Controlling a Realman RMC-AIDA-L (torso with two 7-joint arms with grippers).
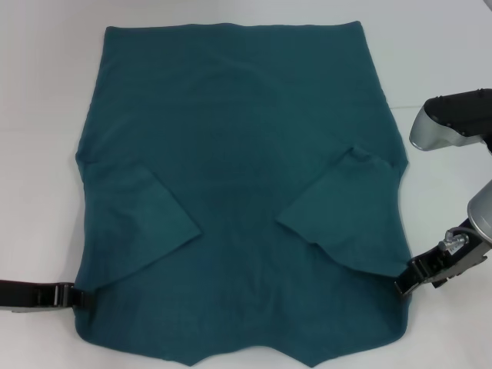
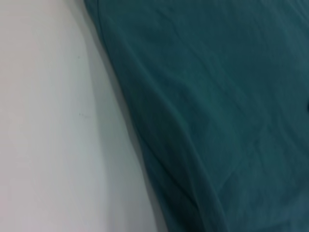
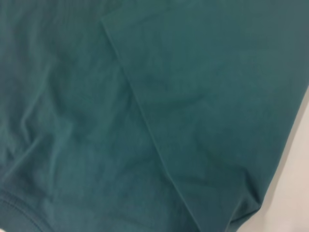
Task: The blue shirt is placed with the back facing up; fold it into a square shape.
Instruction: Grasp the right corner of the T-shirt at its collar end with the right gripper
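Note:
The blue shirt [image 1: 246,154] lies flat on the white table, plain side up, with its neckline at the near edge. Both short sleeves are folded inward onto the body, one on the left [image 1: 142,231] and one on the right [image 1: 346,207]. My left gripper [image 1: 77,296] lies low at the shirt's near left edge, touching the cloth. At the near right edge my right gripper [image 1: 405,283] meets the cloth at an angle. The left wrist view shows the blue shirt [image 2: 217,96] with its side edge against the table. Blue shirt [image 3: 72,121] and a folded sleeve fill most of the right wrist view.
The white table [image 1: 46,115] shows bare on both sides of the shirt and beyond its far hem. The right arm's silver and black links [image 1: 450,123] hang over the table to the right of the shirt.

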